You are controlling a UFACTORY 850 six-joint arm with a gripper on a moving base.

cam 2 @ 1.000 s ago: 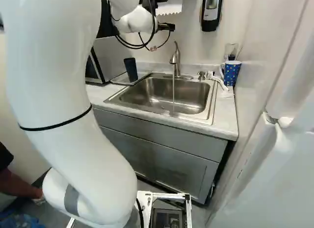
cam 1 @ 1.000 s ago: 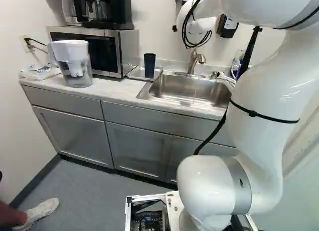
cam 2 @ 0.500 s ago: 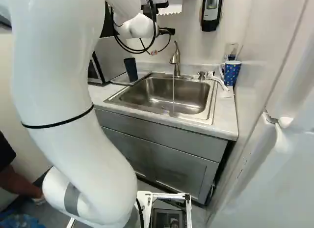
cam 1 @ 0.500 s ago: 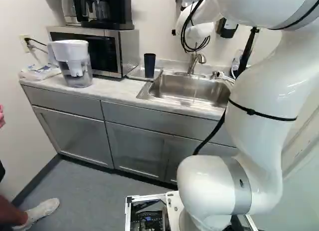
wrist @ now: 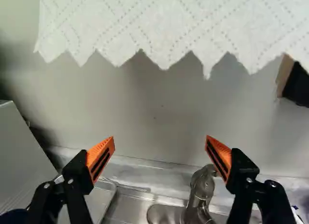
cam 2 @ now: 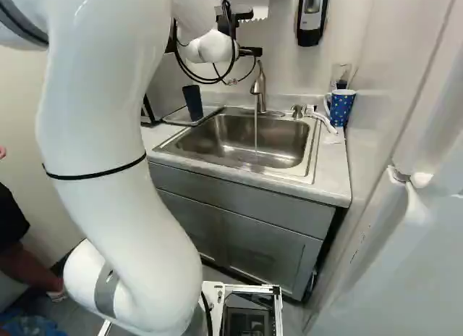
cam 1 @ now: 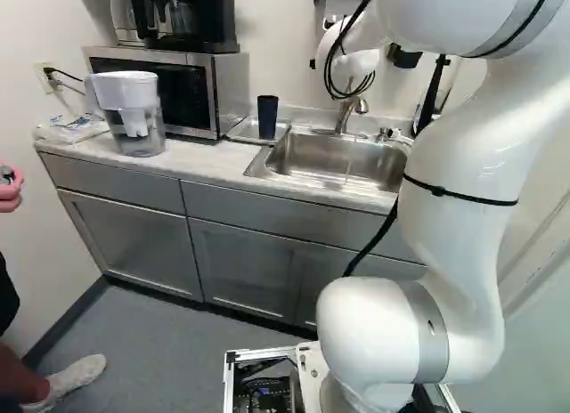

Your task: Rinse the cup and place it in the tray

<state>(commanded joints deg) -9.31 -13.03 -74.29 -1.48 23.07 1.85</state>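
The dark blue cup [cam 1: 267, 117] stands upright on the metal tray [cam 1: 238, 131] left of the sink [cam 1: 298, 174]. A thin stream of water [cam 2: 255, 137] runs from the faucet [cam 2: 259, 86] into the basin. In the wrist view my gripper [wrist: 160, 154] is open with nothing between its fingers, facing the wall. The faucet [wrist: 202, 190] is below and close to one finger; the tray [wrist: 108, 197] lies beyond the other, with a dark edge of the cup [wrist: 14, 217] beside it. The arm hides the fingers in the base views.
A spotted blue mug [cam 2: 341, 107] and a white brush [cam 2: 320, 119] are right of the sink. A microwave [cam 1: 169, 91] and a water pitcher [cam 1: 134, 113] stand left. A paper towel [wrist: 159, 26] hangs ahead of the gripper; a soap dispenser [cam 2: 312, 16] is on the wall.
My arm has swung leftward in the left base view and rightward in the right one, its wrist shifting slightly toward the faucet. The base, cup and tray have stayed put.
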